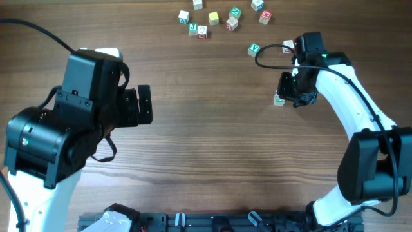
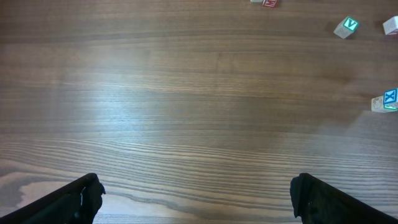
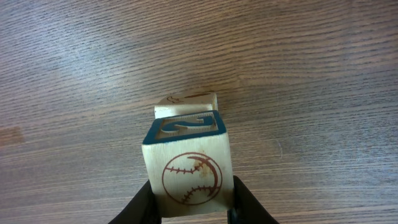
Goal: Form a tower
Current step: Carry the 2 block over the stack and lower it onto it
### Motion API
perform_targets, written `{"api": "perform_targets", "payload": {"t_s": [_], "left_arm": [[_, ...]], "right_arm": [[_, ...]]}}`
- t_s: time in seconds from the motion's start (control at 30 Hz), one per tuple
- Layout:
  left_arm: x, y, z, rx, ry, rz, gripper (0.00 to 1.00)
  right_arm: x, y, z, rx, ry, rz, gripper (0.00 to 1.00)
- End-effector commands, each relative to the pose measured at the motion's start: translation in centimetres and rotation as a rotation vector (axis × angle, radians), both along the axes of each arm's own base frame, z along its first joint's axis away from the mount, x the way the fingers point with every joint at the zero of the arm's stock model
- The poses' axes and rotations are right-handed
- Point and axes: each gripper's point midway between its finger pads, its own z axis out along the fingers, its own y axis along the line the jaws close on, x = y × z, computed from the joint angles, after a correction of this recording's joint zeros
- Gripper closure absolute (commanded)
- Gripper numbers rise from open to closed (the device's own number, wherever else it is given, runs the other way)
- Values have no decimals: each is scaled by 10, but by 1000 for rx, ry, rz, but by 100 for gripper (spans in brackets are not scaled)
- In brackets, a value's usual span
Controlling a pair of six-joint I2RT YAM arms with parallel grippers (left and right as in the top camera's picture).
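My right gripper (image 3: 196, 200) is shut on a pale wooden cube (image 3: 189, 163) that has a reddish baseball drawing on its side and a blue-framed number on top. Just beyond and below it sits a second pale cube (image 3: 186, 102), partly covered; whether the two touch I cannot tell. Overhead, this small tower (image 1: 279, 99) is at the tip of the right gripper (image 1: 286, 95), right of centre. My left gripper (image 1: 147, 105) hangs open far to the left over bare wood, and its fingers (image 2: 74, 202) frame nothing.
Several loose letter cubes (image 1: 212, 18) lie scattered along the far edge of the table. A green V cube (image 1: 254, 48) sits alone behind the right gripper and also shows as the V cube (image 2: 346, 26) in the left wrist view. A black cable (image 1: 270, 55) loops beside the right wrist.
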Motion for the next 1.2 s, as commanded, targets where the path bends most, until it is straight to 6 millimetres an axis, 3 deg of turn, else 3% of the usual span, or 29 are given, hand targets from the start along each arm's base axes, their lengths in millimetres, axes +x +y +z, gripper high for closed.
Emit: {"api": "perform_targets", "payload": {"t_s": [0.0, 0.13, 0.63, 1.03, 1.17], "left_arm": [[0, 4, 0, 6, -4, 21, 0], [0, 4, 0, 6, -4, 21, 0], [0, 4, 0, 6, -4, 21, 0], [0, 4, 0, 6, -4, 21, 0], [0, 4, 0, 6, -4, 21, 0]], "right_arm": [[-1, 4, -8, 15, 21, -1, 77], [-3, 11, -8, 13, 21, 18, 76], [-4, 2, -9, -60, 23, -9, 71], [-2, 2, -9, -59, 18, -8, 59], [-2, 2, -9, -59, 16, -9, 50]]}}
